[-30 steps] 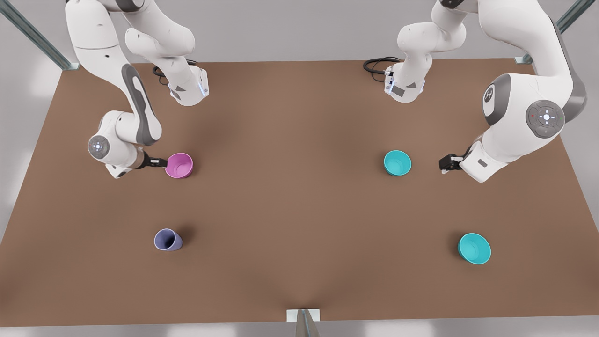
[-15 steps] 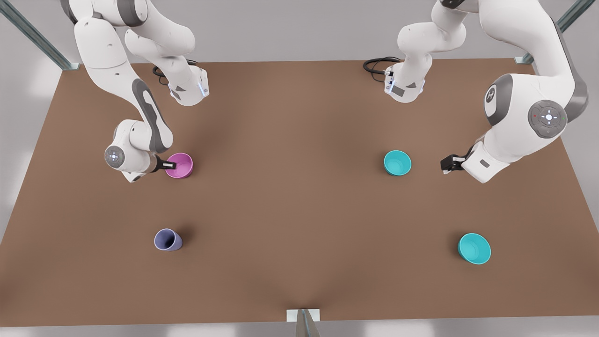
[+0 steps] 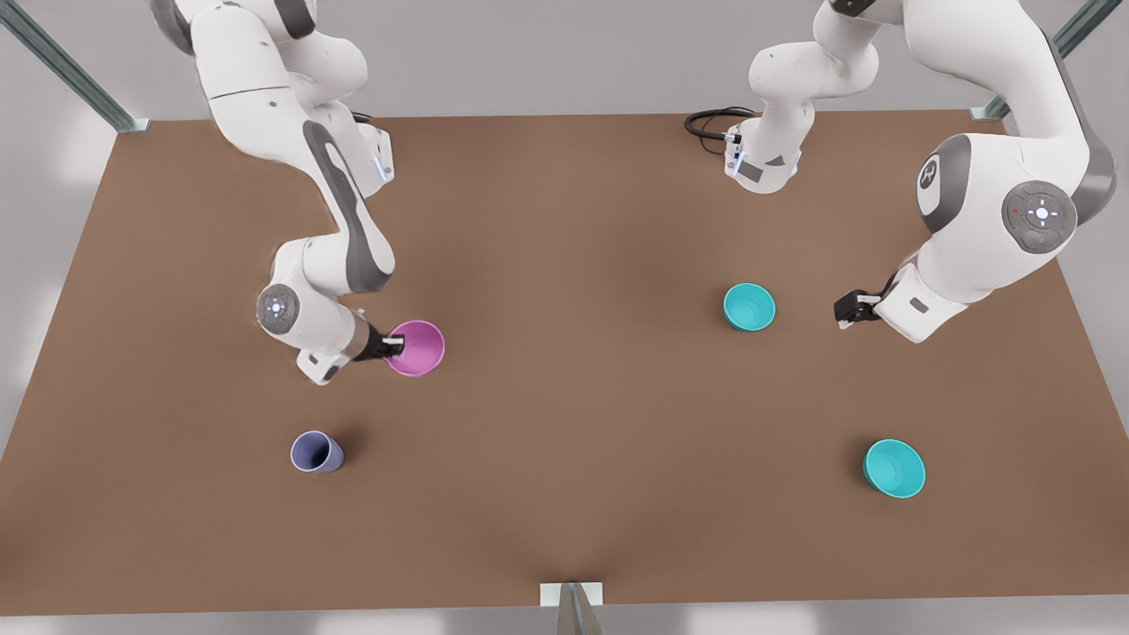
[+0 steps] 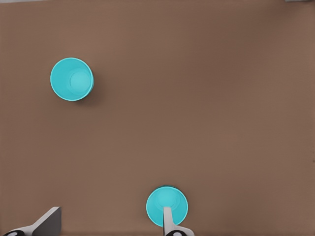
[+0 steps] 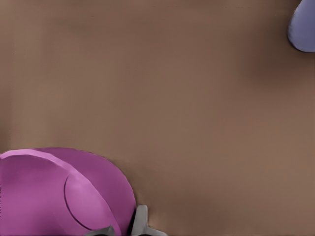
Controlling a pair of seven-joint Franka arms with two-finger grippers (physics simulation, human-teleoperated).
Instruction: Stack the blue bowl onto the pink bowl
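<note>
The right gripper (image 3: 393,346), clamped on the pink bowl's (image 3: 416,347) rim, has lifted it and carried it toward mid-table, closer to the blue bowl (image 3: 749,307). The left gripper (image 3: 848,309) waits beside that bowl, fingers spread.

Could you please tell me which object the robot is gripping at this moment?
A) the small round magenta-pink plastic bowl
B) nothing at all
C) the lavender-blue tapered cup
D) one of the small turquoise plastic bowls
A: in the front view the right gripper is closed over the rim of the small round magenta-pink plastic bowl, while the left gripper hangs open beside the nearer turquoise bowl.
</note>
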